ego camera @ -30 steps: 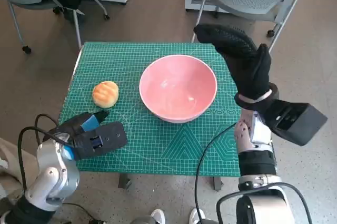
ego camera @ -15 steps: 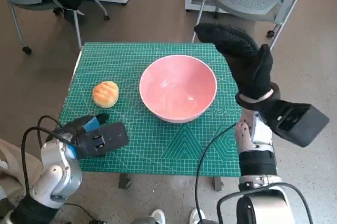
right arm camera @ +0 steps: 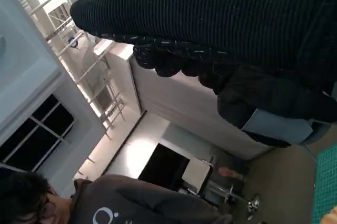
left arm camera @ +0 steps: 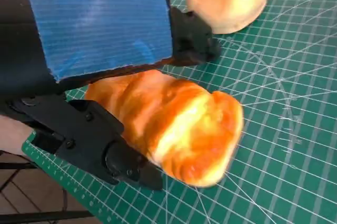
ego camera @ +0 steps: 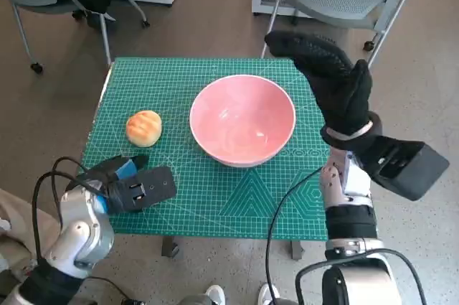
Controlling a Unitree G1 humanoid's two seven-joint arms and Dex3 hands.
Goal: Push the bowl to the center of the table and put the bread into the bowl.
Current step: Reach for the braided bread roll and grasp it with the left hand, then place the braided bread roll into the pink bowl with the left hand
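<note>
Head view: a green cutting mat covers the surface, with a pink bowl close to its middle, slightly toward the right edge.
Round bun: a golden bread roll lies on the mat near the left edge, well apart from the bowl.
Left hand: the left hand sits low at the near left corner; its fingers are open around an oblong glazed bread that rests against the mat.
Left wrist view: the round bun lies just beyond the oblong bread.
Right hand: the right hand is raised over the right edge, beside the bowl; it seems to hold nothing, fingers extended together.
Right wrist view: a person in a dark grey top.
</note>
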